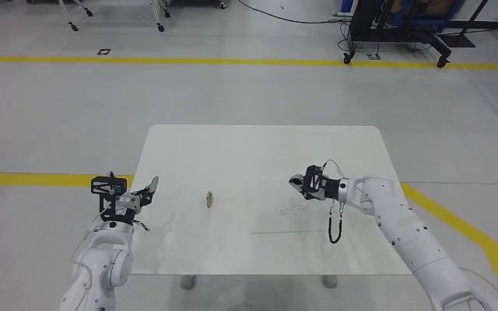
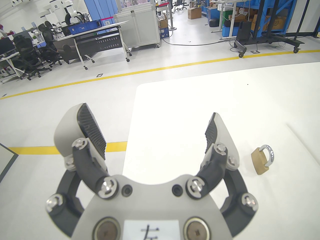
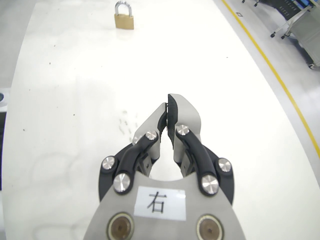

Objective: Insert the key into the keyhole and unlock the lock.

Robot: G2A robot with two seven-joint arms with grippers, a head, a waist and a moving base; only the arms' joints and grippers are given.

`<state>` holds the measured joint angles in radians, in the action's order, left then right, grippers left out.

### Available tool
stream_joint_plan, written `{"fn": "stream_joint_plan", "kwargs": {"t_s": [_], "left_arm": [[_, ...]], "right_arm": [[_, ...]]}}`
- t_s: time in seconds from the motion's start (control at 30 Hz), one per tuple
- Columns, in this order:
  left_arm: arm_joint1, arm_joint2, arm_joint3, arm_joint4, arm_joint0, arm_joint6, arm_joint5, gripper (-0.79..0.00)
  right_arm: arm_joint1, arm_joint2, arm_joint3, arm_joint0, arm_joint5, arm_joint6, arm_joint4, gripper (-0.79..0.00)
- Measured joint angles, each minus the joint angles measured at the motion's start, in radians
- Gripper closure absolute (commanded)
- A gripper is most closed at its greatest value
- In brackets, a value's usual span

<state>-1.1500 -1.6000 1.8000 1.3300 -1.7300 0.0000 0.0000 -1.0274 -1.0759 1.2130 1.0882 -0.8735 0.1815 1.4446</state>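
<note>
One padlock [image 1: 209, 199] sits on the white table [image 1: 257, 148] between the left fingers [image 1: 153, 185], which are nearer, and the right fingers [image 1: 296, 183]. From the left wrist, those fingers gape wide and empty, with the padlock off their line. From the right wrist, the fingers are pressed together, whether on a key I cannot tell. The padlock is ahead and to the left, seemingly upright, shackle up.

top view looked down on the whole table [image 1: 257, 155], left wrist view low at its edge, right wrist view over it, all shared the lock [image 1: 209, 199]
</note>
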Motion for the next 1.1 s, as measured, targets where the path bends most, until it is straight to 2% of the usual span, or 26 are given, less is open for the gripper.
{"fn": "stream_joint_plan", "kwargs": {"t_s": [0.27,0.5,0.63,1.0,1.1], "left_arm": [[0.0,0.0,0.0,0.0,0.0,0.0,0.0,-0.785],[0.0,0.0,0.0,0.0,0.0,0.0,0.0,-0.785],[0.0,0.0,0.0,0.0,0.0,0.0,0.0,-0.785],[0.0,0.0,0.0,0.0,0.0,0.0,0.0,-0.785],[-0.006,-0.004,-0.019,-0.061,0.018,-0.023,-0.034,-0.785]], "right_arm": [[-0.006,-0.085,-0.033,0.003,-0.041,0.022,-0.36,0.0],[-0.013,-0.102,-0.114,-0.007,-0.122,-0.029,-0.744,0.0],[-0.013,-0.102,-0.112,-0.006,-0.12,-0.026,-0.692,0.0],[-0.013,-0.102,-0.112,-0.006,-0.12,-0.026,-0.692,0.0],[-0.013,-0.102,-0.112,-0.006,-0.12,-0.026,-0.692,0.0]]}}
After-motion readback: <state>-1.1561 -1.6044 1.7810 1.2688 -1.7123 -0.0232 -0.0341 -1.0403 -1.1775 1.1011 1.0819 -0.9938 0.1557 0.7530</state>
